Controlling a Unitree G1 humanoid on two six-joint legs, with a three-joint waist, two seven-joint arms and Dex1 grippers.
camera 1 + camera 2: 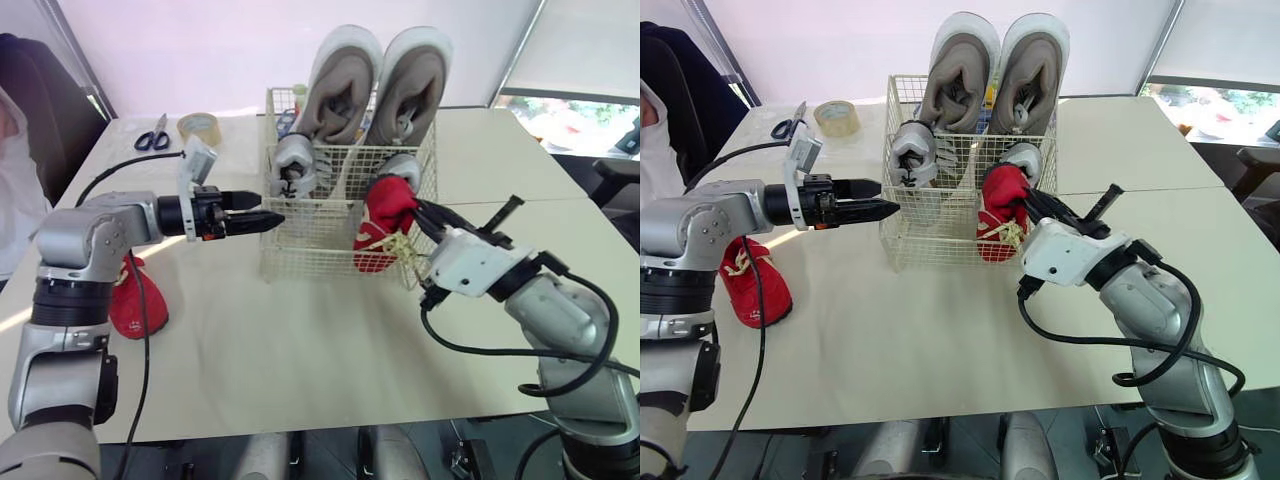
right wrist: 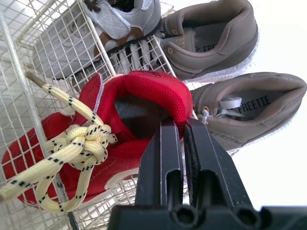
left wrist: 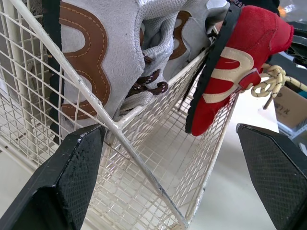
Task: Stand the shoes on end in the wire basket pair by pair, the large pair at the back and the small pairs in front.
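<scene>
Scissors (image 1: 152,135) and tape (image 1: 200,126) lie at 10 o'clock, a loose red shoe (image 1: 135,300) at 8. Basket (image 1: 300,250), 12 o'clock: two large shoes (image 1: 345,80), two small grey shoes (image 1: 293,160), one red shoe (image 1: 385,215) pinched by right pincer (image 2: 183,127); left pincer (image 1: 265,218) spread.

Left gripper (image 1: 275,219) jaws apart, right gripper (image 2: 181,125) jaws clamped.

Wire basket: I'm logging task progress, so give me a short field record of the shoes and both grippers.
wire basket: on the table
large pair: standing on end at the back of the basket
small grey shoes: in the basket, in front of the large pair
held red shoe: at the basket's front right corner
loose red shoe: lying on the table beside the left arm
left gripper: open, at the basket's front left corner
right gripper: shut on the held red shoe's heel collar
</scene>
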